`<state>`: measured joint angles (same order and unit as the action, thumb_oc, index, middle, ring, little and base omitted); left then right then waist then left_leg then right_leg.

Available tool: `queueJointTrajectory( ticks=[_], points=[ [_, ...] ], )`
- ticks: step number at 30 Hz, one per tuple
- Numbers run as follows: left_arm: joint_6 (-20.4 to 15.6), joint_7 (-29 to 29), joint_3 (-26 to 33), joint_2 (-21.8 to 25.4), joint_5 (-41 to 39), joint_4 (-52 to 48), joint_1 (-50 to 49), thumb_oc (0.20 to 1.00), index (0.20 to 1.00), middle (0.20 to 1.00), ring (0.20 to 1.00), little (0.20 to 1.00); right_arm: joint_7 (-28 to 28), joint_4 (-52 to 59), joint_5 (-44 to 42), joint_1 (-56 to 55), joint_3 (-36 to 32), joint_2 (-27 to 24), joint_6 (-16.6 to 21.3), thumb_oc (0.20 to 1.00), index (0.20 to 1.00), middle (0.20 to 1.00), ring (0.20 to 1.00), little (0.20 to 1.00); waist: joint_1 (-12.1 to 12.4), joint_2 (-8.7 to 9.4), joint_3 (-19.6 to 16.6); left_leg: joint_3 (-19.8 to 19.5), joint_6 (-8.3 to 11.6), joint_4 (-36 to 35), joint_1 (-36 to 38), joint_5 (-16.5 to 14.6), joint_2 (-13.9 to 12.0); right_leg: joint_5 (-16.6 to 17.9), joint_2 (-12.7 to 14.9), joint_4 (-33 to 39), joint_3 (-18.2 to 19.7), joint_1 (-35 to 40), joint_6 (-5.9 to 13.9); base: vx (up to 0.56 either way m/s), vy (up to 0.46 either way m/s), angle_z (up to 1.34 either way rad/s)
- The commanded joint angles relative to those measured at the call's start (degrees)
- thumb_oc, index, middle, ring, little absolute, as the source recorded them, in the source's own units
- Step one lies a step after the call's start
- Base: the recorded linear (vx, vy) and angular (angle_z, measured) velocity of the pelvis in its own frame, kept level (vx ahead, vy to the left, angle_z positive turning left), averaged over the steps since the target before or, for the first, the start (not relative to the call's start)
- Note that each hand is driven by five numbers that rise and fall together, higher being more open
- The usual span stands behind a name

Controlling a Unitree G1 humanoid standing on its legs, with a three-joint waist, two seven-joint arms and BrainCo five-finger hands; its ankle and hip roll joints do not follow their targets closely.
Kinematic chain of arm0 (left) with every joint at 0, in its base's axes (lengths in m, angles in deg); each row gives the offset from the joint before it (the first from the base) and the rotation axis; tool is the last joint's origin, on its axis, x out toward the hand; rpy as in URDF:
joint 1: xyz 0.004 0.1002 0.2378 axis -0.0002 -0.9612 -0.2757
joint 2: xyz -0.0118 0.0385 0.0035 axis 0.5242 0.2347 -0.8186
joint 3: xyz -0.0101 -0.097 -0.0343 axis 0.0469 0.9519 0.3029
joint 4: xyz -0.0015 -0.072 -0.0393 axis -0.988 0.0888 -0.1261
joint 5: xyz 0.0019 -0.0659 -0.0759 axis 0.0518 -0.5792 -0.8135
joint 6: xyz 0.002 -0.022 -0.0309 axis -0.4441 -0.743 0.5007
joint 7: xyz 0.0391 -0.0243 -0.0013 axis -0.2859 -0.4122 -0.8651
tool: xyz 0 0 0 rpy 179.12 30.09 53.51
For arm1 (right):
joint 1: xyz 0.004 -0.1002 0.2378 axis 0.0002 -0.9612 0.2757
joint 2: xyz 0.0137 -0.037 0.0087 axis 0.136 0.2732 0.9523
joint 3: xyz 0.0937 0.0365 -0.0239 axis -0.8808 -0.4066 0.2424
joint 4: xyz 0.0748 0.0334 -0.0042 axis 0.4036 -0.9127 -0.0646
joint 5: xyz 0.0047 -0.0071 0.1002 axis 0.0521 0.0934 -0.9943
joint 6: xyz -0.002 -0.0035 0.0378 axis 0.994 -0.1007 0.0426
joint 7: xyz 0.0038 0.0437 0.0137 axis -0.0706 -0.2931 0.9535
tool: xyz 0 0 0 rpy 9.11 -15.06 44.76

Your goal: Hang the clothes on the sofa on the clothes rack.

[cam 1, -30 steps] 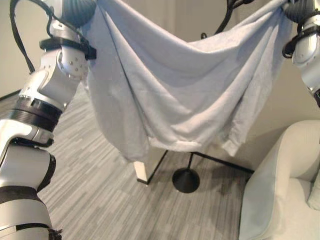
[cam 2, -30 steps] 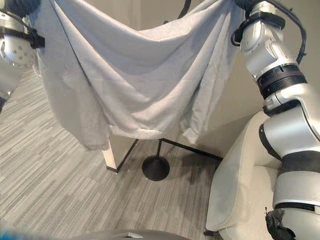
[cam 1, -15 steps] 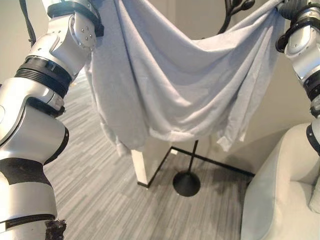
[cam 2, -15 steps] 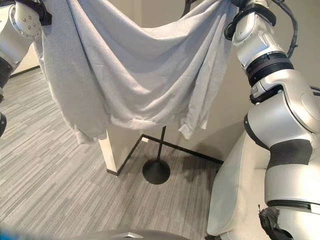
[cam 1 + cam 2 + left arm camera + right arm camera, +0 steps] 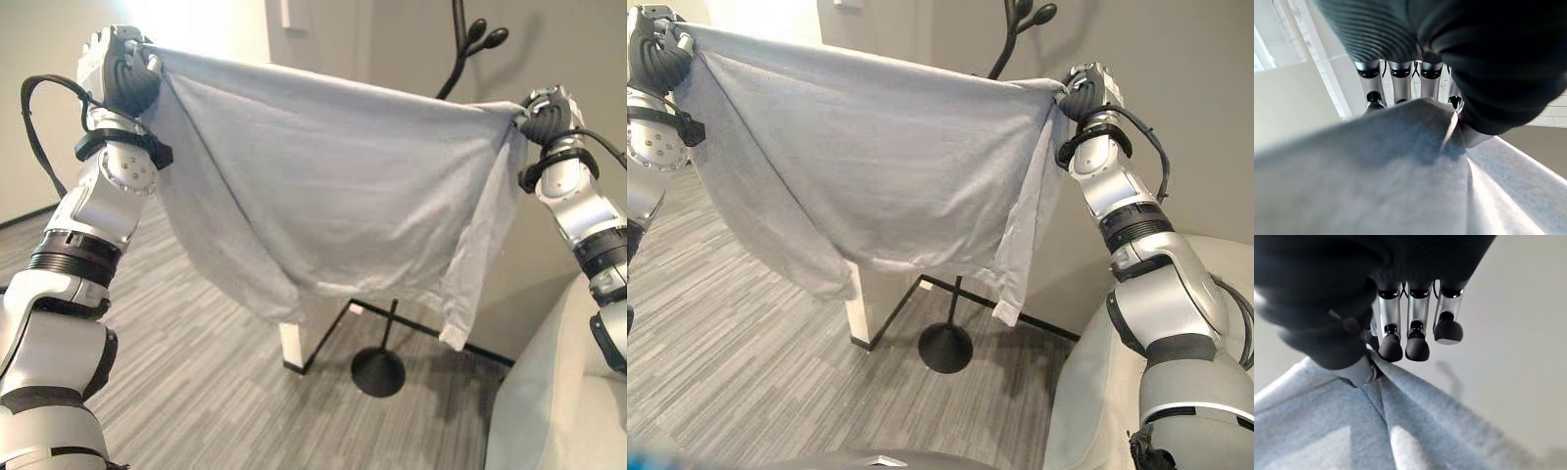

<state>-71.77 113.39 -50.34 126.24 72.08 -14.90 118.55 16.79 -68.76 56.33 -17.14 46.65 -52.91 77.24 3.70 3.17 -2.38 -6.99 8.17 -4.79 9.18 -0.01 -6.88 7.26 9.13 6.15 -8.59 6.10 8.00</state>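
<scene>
Grey garment (image 5: pixel 333 196): spread taut between both hands
Left hand (image 5: pixel 118 69): clenched on one corner
Right hand (image 5: pixel 544 110): clenched on the opposite corner
Clothes rack (image 5: pixel 468 54): behind the garment, beside the right hand

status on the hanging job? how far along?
Done: the grey garment is off the sofa and lifted. In hand: it is stretched between the left hand and the right hand, each pinching a top corner, in front of the clothes rack. Left: it is not on the rack's hooks yet; draping and release remain.
</scene>
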Motion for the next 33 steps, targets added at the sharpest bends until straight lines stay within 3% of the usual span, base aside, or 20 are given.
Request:
queueJointTrajectory(
  ticks=[1, 17, 23, 25, 30, 33],
  points=[
    [-0.8, 0.4, 2.3, 2.0, -1.1, 1.7, 2.2, 0.200, 0.200, 0.200, 0.200, 0.200, -0.8, -0.5, 3.2, 3.0, 0.8, -4.9, 0.6, 0.200, 0.200, 0.200, 0.200, 0.200, 1.2, -1.63, -1.7, -0.9, -4.70, 0.9, -5.5, 0.5, 6.6, -10.0, -1.8, -1.1, -2.7, -0.7, 1.09, 0.00, 0.008, 0.05],
    [-0.5, 0.2, 2.7, 2.4, -0.1, 0.3, 1.6, 0.200, 0.200, 0.200, 0.200, 0.200, -0.9, 0.9, 5.6, 1.3, 0.0, -5.7, -0.2, 0.200, 0.200, 0.200, 0.200, 0.200, 1.4, -1.89, -2.0, -0.5, -5.12, 0.9, -4.9, 0.2, 6.7, -9.7, -1.5, -1.1, -2.4, -0.4, 1.35, 0.00, 0.002, 0.00],
    [-0.7, -0.1, 2.3, 2.0, 0.0, -0.5, 2.4, 0.200, 0.200, 0.200, 0.200, 0.200, -1.7, 3.5, 6.2, 2.9, -0.4, -5.3, -0.2, 0.200, 0.200, 0.200, 0.200, 0.200, 1.6, -2.37, -1.6, -0.8, -6.21, 2.5, -5.5, -0.8, 8.2, -8.2, -0.3, -1.1, -2.1, -1.2, 2.15, 0.00, 0.074, -0.01],
    [-0.8, -0.1, 2.5, 2.0, -0.1, -1.8, 2.3, 0.200, 0.200, 0.200, 0.200, 0.200, -2.1, 5.0, 6.0, 2.9, -0.9, -5.1, 0.0, 0.200, 0.200, 0.200, 0.200, 0.200, 1.8, -2.45, -1.0, -0.6, -6.93, 4.2, -5.9, -1.7, 8.8, -7.9, 0.2, -2.9, -2.6, -1.5, 2.05, -0.01, 0.073, 0.00],
    [-1.5, 0.0, 3.1, 3.1, -1.4, -4.9, 3.3, 0.200, 0.200, 0.200, 0.200, 0.200, -2.4, 8.8, 7.6, 3.6, -1.4, -6.2, -0.2, 0.200, 0.200, 0.200, 0.200, 0.200, 0.9, -3.39, 2.9, -0.3, -7.51, 5.1, -5.5, -2.1, 7.7, -8.1, 0.0, -21.4, -0.9, -11.0, 3.97, -0.01, 0.015, 0.01],
    [-2.1, 0.4, 0.5, 4.2, -1.2, -6.0, 6.6, 0.200, 0.200, 0.200, 0.200, 0.200, -2.8, 9.5, 8.1, 5.0, -0.4, -9.0, -0.5, 0.200, 0.200, 0.200, 0.200, 0.200, 0.0, -2.89, 3.5, -0.8, -5.83, 4.2, -5.2, -2.6, 5.7, -7.9, 3.4, -18.2, -0.6, -13.3, 3.59, 0.21, -0.225, 0.15]
  ],
)
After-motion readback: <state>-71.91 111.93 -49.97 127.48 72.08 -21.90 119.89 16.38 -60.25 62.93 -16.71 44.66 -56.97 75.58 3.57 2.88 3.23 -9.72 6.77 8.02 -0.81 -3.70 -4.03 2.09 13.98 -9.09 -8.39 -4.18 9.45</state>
